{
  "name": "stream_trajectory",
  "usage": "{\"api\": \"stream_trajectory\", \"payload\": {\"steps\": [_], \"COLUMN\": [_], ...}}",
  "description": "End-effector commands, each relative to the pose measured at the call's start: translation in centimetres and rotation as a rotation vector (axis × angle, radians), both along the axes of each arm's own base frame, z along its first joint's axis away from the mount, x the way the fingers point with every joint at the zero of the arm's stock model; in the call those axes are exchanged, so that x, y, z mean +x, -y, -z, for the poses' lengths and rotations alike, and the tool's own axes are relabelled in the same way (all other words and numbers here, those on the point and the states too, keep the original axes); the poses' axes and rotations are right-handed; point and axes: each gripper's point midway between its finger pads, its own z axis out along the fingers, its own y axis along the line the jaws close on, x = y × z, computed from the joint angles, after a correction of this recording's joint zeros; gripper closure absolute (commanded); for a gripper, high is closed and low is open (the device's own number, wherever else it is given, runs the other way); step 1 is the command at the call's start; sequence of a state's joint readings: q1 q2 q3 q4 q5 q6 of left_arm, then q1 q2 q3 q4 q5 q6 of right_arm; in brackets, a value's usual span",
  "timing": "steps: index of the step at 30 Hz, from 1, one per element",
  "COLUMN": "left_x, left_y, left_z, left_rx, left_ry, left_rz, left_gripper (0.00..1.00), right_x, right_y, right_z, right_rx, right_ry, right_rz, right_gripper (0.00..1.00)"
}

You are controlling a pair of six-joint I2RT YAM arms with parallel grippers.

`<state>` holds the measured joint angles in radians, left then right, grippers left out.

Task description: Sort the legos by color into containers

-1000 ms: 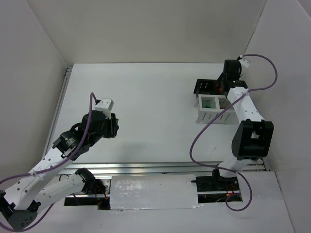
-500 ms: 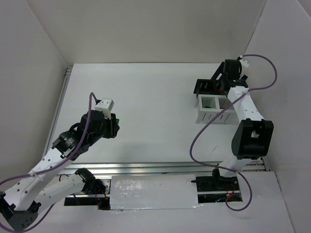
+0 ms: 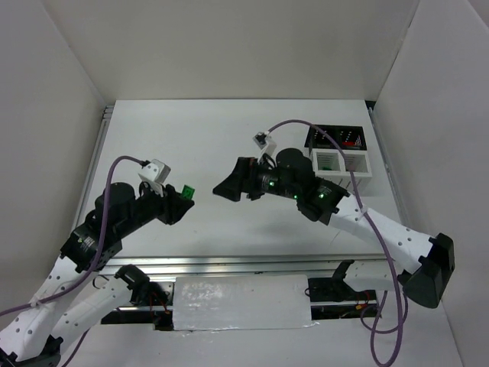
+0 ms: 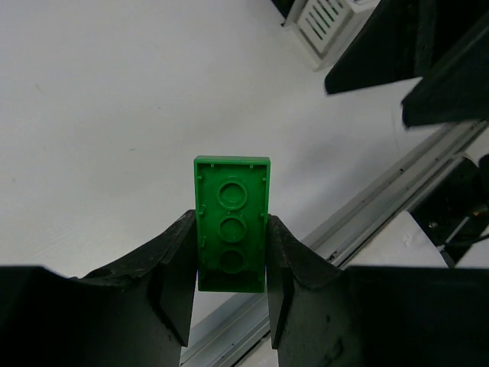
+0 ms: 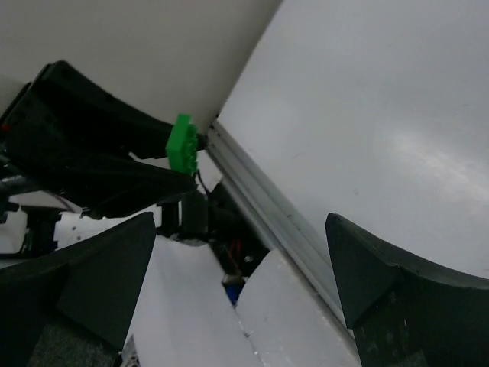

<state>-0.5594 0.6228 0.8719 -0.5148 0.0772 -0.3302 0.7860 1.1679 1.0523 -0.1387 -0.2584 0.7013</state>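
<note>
The left end effector [image 4: 231, 243] was closed on one green lego [image 4: 231, 195], which it pinched by the lower half, so that the upper half with its round sockets stood free above the fingertips. The brick was in the air over the left half of the bench [image 3: 229, 130], nearer to the near edge than to the far one, and it touched nothing except the two pads. The right end effector [image 3: 223, 189] was stretched across the middle of the bench with its jaws spread wide and nothing between them, and its mouth was turned to the brick, near to it but clearly apart. The black container [image 3: 317, 138] stood directly behind the white container near the far right corner, and something green showed in the left compartment of the white one. I judged the step in hand to be a handover of the green brick from the left arm to the right. The next move, as I saw it, called for the right jaws to come around the free half and close squarely on it before the left fingers let go; a crooked grip could drop the brick.
</note>
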Motion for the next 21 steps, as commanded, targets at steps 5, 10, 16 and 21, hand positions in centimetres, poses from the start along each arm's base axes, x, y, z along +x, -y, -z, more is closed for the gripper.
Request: {"api": "stream_trajectory", "payload": {"steps": [5, 10, 16, 21], "left_x": [-1.8, -3.2, -3.6, -3.3], "left_y": [2.1, 2.5, 2.8, 2.6], "left_z": [-2.2, -3.2, -3.1, -3.1], "left_rx": [-0.04, -0.073, -0.077, -0.071], "left_ry": [0.114, 0.165, 0.164, 0.161], "left_rz": [0.199, 0.264, 0.294, 0.272], "left_gripper": [1.0, 1.0, 0.99, 0.97], "right_x": [-5.2, -5.1, -4.6, -5.6], "right_y": [-5.9, -7.5, -9.3, -10.9], "right_z": [-3.6, -3.9, -4.4, -3.8], "right_rx": [0.157, 0.149, 0.105, 0.096], "right_ry": [-0.063, -0.058, -0.026, -0.04], "right_rz": [-0.079, -0.064, -0.035, -0.082], "right_gripper": [0.05, 0.17, 0.27, 0.83]}}
